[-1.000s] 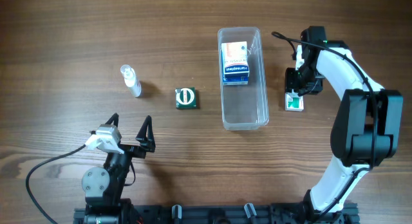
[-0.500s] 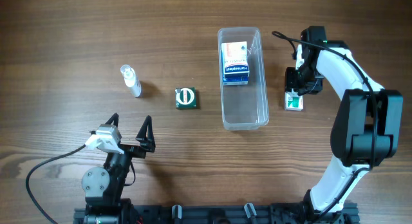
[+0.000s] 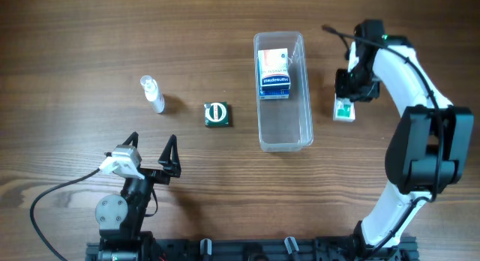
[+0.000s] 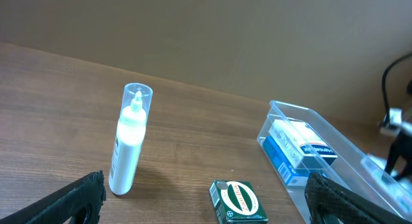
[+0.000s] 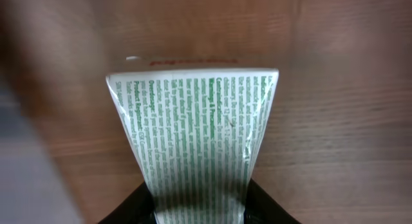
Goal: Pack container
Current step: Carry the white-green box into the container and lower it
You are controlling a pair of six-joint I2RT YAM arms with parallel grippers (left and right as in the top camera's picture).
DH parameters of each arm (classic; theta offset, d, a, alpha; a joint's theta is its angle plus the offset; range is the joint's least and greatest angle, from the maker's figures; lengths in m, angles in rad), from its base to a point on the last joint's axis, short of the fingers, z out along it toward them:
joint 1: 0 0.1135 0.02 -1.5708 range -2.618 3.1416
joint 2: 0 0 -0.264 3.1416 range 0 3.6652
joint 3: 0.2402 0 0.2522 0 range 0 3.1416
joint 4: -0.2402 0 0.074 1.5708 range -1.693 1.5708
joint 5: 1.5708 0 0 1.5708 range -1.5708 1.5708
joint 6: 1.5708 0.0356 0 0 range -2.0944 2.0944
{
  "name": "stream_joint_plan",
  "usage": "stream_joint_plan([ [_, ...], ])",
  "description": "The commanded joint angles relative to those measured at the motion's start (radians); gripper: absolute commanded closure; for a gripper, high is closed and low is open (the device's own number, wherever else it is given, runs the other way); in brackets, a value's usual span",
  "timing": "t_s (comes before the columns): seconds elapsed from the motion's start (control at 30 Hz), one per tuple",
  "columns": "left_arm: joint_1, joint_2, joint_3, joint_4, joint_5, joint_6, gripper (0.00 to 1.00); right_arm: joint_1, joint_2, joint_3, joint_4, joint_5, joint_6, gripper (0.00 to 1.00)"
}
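Since a second ago the right claw (image 3: 351,87) has carried its white box (image 3: 343,109) a little farther from the base. It grips this box firmly, and the wrist view shows the green print between the jaws. Nearest to the base, the left claw (image 3: 153,142) rests spread wide and holds nothing. Beyond it on the desk (image 3: 75,51) lies the green box (image 3: 217,114), and then the bottle (image 3: 152,94) stands. The container (image 3: 285,122) sits right of the middle, its long axis running from near to far, with the blue box (image 3: 274,72) in its far half. The container is just to the left of the right claw, so the right arm is much nearer. The next move is probably a short sideways carry over the rim. Count: one container, three boxes, one bottle, two claws.
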Motion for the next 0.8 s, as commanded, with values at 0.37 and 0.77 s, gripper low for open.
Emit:
stream_joint_plan([
  [0.37,0.008,-0.007,-0.003,-0.005,0.012,0.012,0.0,0.223,-0.094,0.276,-0.047,-0.183,0.083,0.58],
  [0.77,0.008,-0.007,-0.003,-0.005,0.012,0.012,0.0,0.37,-0.039,0.272,0.091,-0.089,0.139,0.55],
])
